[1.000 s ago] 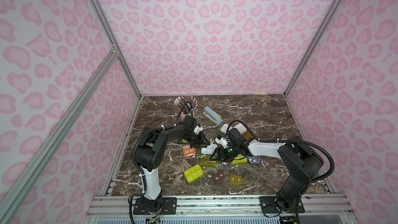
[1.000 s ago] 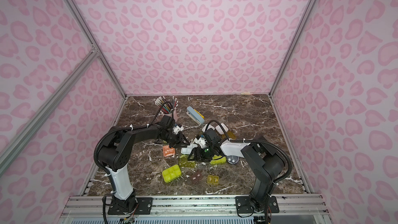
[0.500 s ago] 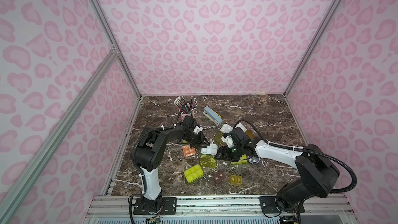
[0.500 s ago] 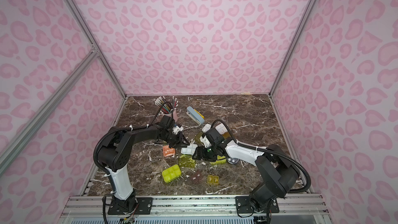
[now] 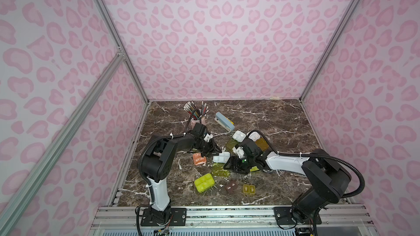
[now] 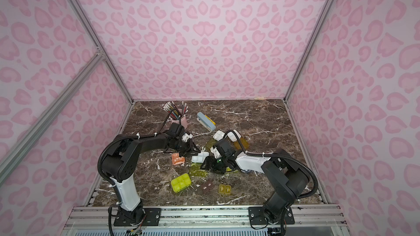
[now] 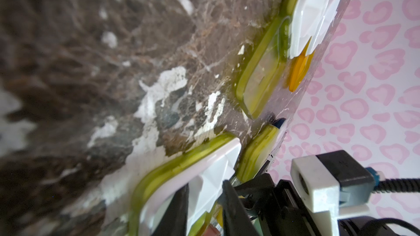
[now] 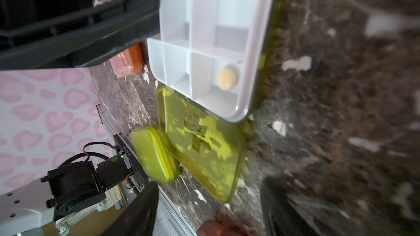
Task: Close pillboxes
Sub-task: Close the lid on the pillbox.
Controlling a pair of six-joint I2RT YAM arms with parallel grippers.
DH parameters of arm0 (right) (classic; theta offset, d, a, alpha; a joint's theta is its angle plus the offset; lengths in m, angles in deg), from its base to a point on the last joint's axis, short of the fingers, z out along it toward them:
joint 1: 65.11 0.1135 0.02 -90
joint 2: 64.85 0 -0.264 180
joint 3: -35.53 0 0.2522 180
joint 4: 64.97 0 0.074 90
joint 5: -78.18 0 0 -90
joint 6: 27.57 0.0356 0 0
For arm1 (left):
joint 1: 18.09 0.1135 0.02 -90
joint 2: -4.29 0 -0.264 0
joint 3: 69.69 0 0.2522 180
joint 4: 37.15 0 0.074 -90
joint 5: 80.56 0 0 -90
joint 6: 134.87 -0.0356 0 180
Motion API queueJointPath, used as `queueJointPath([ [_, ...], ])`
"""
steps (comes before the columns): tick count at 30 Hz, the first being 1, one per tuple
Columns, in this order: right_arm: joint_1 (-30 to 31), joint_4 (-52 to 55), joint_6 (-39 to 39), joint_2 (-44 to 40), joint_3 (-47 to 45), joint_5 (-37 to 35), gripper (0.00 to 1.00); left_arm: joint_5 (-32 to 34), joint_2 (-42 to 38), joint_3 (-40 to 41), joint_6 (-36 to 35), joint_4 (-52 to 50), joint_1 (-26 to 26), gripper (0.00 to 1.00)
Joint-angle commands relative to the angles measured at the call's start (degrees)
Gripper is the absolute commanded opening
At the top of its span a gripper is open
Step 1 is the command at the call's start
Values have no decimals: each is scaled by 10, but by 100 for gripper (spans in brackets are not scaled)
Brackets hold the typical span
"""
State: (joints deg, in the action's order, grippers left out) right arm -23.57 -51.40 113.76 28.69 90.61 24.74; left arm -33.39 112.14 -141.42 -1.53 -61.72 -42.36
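The left pincer [image 7: 203, 187] clamps the rim of a white pillbox tray [image 8: 177, 64]. The right pincer [image 5: 230, 166] is spread apart beside its lime lid [image 8: 204, 150].

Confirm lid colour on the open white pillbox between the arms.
Translucent lime-yellow lid lying flat beside its white tray; clearest in the right wrist view.
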Motion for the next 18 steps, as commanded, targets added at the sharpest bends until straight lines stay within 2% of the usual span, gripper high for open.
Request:
queueJointPath([
  [1, 4, -43, 40, 7, -20, 3, 73, 17, -7, 3, 13, 12, 0, 29],
  [18, 19, -331, 227, 10, -100, 75, 73, 19, -10, 13, 34, 33, -6, 29],
])
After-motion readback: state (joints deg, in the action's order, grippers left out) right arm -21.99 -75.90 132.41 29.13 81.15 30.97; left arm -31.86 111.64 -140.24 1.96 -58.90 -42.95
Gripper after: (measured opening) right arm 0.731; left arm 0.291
